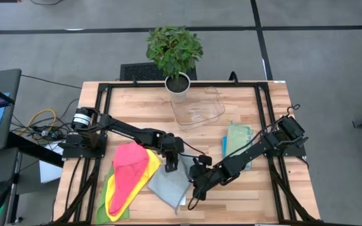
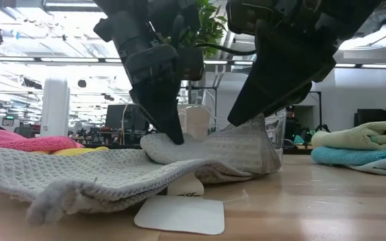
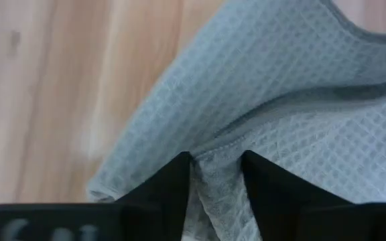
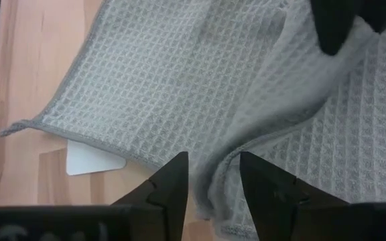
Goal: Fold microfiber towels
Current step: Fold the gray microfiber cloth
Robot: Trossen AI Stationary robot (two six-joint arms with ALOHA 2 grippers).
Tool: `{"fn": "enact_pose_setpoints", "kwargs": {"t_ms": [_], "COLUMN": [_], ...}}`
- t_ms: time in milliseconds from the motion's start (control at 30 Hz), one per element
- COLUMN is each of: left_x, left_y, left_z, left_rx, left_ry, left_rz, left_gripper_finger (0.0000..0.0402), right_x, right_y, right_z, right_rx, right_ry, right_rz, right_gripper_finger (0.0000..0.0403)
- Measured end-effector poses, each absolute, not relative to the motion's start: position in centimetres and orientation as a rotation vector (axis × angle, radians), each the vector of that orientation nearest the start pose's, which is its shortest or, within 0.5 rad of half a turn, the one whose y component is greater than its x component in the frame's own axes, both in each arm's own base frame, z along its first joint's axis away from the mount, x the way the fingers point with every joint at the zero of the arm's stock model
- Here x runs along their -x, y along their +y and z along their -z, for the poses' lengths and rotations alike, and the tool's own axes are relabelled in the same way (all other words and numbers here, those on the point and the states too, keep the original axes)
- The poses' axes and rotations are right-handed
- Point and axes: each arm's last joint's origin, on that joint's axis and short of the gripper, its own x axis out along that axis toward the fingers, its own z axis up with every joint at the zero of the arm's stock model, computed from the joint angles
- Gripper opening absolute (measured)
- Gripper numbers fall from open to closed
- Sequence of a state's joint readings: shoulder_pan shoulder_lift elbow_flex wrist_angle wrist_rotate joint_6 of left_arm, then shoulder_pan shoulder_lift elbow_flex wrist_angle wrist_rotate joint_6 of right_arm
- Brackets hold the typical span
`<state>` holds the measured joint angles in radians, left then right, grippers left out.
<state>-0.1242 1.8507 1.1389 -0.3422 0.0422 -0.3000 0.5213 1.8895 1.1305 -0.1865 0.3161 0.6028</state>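
Note:
A light grey waffle-weave microfiber towel point(image 1: 168, 183) lies near the table's front edge, its right part raised and folded over on itself point(image 2: 213, 150). My left gripper point(image 3: 216, 161) is closing on a ridge of it, tips down at the towel point(image 2: 176, 137). My right gripper point(image 4: 213, 171) point(image 1: 197, 183) is part open around the towel's raised edge, just right of the left gripper. Pink point(image 1: 129, 164), yellow point(image 1: 148, 172) and green point(image 1: 109, 188) towels lie piled to the towel's left. My left gripper is closing on a bunched fold of the grey towel point(image 3: 214, 184) between its two fingers, coming steeply from above. That fold rests on the layer below. My right gripper has the towel's hemmed edge point(image 4: 214, 194) between its two fingers, slanting down from the right. That part point(image 2: 246, 144) is lifted off the table and curls over the flat rest.
Folded green and teal towels point(image 1: 237, 141) are stacked at the right. A clear plastic tray point(image 1: 198, 110) and a potted plant point(image 1: 175, 53) stand at the back. A white card point(image 2: 179, 214) lies under the grey towel's near edge.

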Motion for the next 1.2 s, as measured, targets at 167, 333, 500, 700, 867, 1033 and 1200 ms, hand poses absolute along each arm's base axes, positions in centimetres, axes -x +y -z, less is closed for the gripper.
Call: {"fn": "enact_pose_setpoints", "kwargs": {"t_ms": [167, 333, 500, 700, 867, 1033, 1200], "left_x": [-36.5, -37.5, -38.3, -37.5, -36.5, -35.7, -34.9], "left_y": [-4.6, -4.9, -5.2, -6.9, -8.3, -9.2, -9.8], "left_z": [-16.4, -18.1, -20.4, -20.1, -18.3, -16.7, -16.0], "left_rx": [0.223, 0.204, 0.064, -0.027, -0.039, -0.018, -0.03], "left_ry": [1.054, 0.999, 0.968, 1.012, 0.989, 0.991, 1.027], "left_rz": [-0.038, -0.036, -0.113, -0.112, -0.161, -0.158, -0.161], "left_gripper_finger": [0.0066, 0.0012, 0.0009, 0.0007, 0.0003, 0.0007, 0.0006], "right_x": [-33.2, -33.1, -32.9, -32.9, -32.9, -32.9, -32.9], "right_y": [18.0, 18.0, 17.8, 17.9, 17.9, 17.9, 17.9], "right_z": [-15.2, -15.1, -15.0, -15.0, -15.0, -15.0, -15.0], "right_rx": [-0.186, -0.188, -0.187, -0.205, -0.207, -0.212, -0.212], "right_ry": [0.881, 0.89, 0.91, 0.909, 0.908, 0.905, 0.904], "right_rz": [0.081, 0.09, 0.106, 0.113, 0.113, 0.117, 0.118], "right_gripper_finger": [0.0159, 0.0159, 0.0159, 0.0159, 0.0159, 0.0159, 0.0159]}}
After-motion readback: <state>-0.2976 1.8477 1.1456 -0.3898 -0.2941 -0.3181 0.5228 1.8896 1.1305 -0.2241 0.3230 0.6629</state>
